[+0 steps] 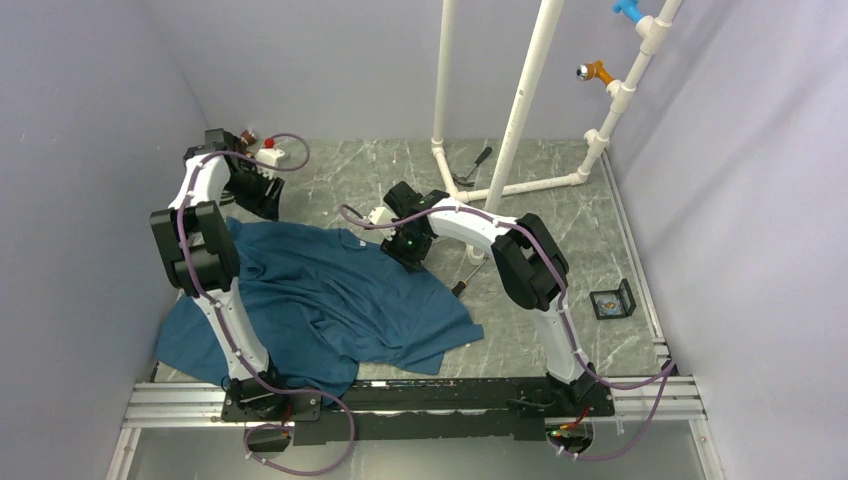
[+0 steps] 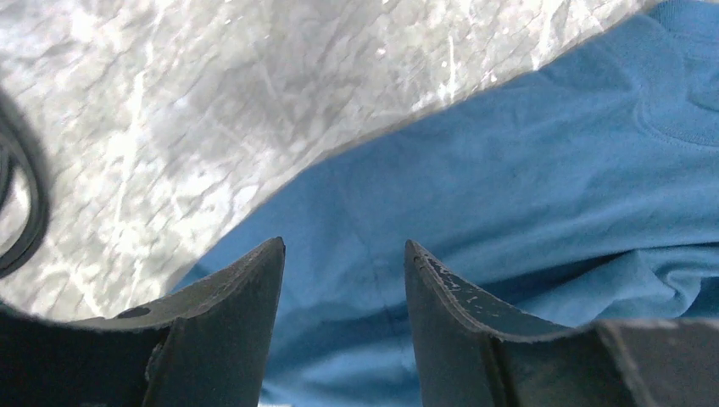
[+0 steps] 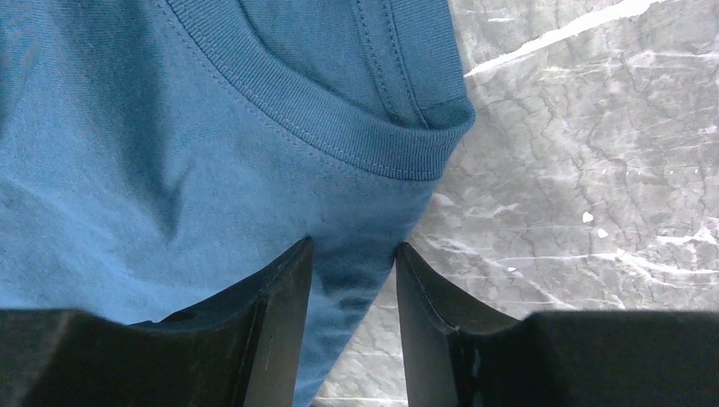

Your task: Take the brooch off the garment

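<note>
The garment [image 1: 320, 300], a dark teal T-shirt, lies crumpled on the table's left half. The brooch does not show in any view. My right gripper [image 1: 405, 248] is at the shirt's far right edge by the collar. In the right wrist view it [image 3: 353, 246] is open, its fingers low on either side of the cloth edge just below the ribbed collar [image 3: 339, 127] of the shirt [image 3: 169, 170]. My left gripper [image 1: 260, 198] is at the shirt's far left edge. It [image 2: 343, 246] is open and empty over the cloth [image 2: 526, 170].
A white pipe frame [image 1: 520, 120] stands at the back with orange [image 1: 597, 71] and blue [image 1: 628, 10] hooks. A tool [image 1: 470, 170] lies by its foot. A screwdriver [image 1: 465, 278] lies right of the shirt. A small black box [image 1: 612, 300] sits at the right. A red-and-white object [image 1: 270, 152] is at the back left.
</note>
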